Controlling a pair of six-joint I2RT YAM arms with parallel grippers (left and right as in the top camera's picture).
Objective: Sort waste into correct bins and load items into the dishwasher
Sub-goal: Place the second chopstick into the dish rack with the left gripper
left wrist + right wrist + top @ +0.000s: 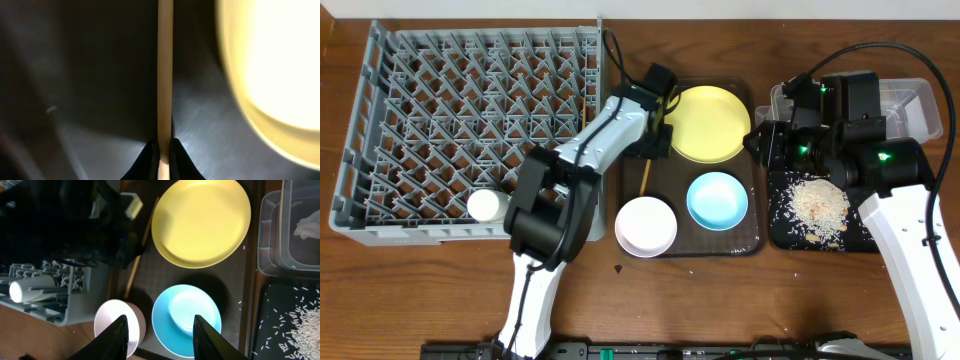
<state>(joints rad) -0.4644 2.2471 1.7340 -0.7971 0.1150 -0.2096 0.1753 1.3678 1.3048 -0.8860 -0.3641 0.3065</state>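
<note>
Fingertips of left gripper clenched on chopstick, just beside yellow plate on brown tray. Lift level, avoid plate rim, carry to rack. Right gripper spread, empty.
</note>
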